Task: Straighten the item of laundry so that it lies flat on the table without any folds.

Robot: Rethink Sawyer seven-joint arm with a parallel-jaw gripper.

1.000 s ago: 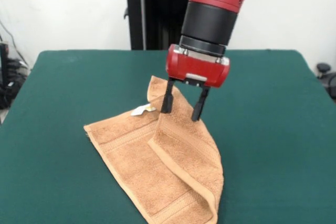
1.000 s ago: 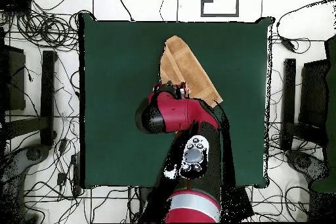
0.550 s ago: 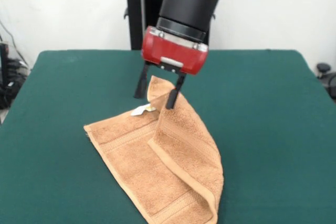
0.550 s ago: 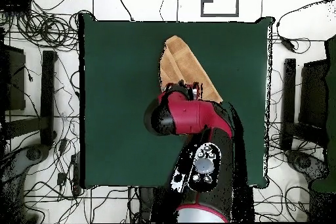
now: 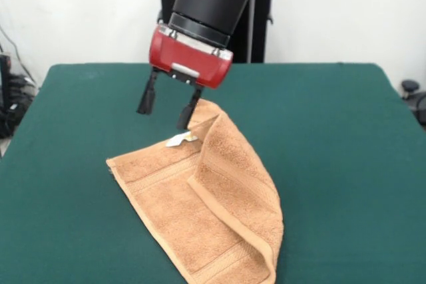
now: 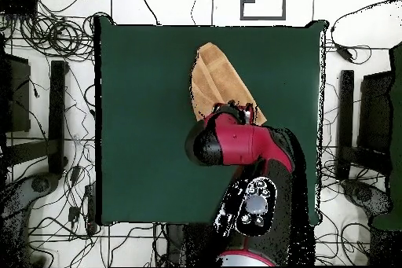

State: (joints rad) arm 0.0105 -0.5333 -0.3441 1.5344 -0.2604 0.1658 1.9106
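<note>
the orange-tan towel [image 5: 206, 211] lies folded on the green desk [image 5: 346, 164], one flap doubled over along a ridge that runs from its far corner toward 5 o'clock in the front view. a small white tag [image 5: 178, 140] sits at the fold's far end. the jaws [image 5: 167, 106] stand apart and empty, hanging above the towel's far corner at about 11 o'clock of it. from overhead the red arm [image 6: 235, 143] covers the towel's [image 6: 216, 80] near end.
</note>
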